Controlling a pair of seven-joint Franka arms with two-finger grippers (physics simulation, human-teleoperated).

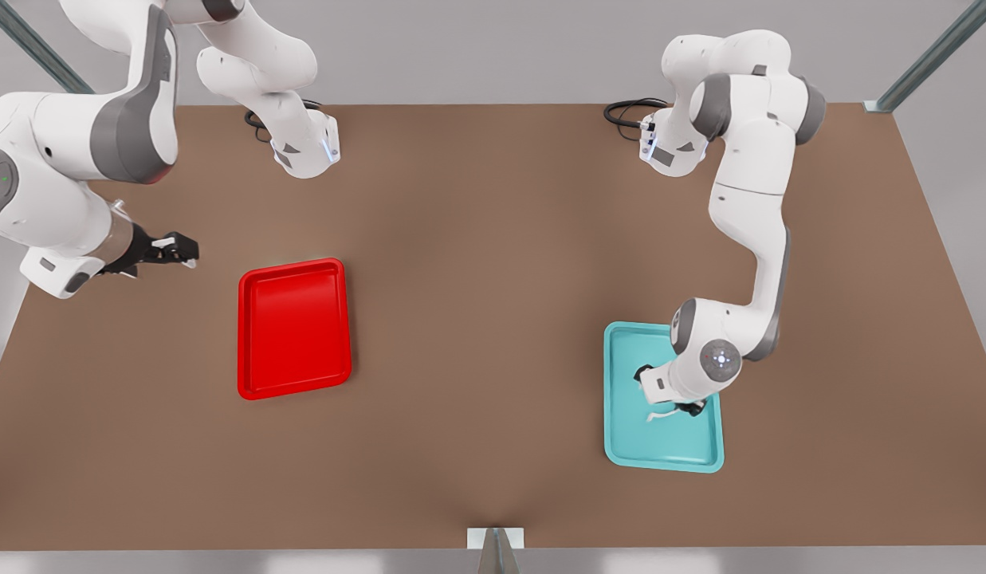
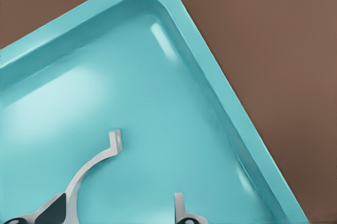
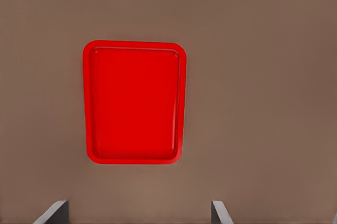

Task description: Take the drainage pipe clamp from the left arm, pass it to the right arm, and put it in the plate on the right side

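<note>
The drainage pipe clamp (image 2: 89, 163), a thin white half-ring with out-turned tabs, sits low inside the teal tray (image 2: 210, 71). My left gripper (image 2: 118, 213) straddles it, fingers wide open, the right fingertip clear of the ring. In the front view that gripper (image 1: 684, 409) is down in the teal tray (image 1: 660, 461) at the front view's right, and the clamp (image 1: 658, 415) pokes out beside it. The red plate (image 1: 295, 328) lies at the front view's left. My right gripper (image 1: 178, 249) hovers open beyond the plate's left side, and the right wrist view looks down on the plate (image 3: 134, 103).
Both trays rest on a brown table (image 1: 493, 239). Black cables (image 1: 628, 112) lie by the arm bases at the table's far edge. A small metal bracket (image 1: 496, 542) stands at the near edge.
</note>
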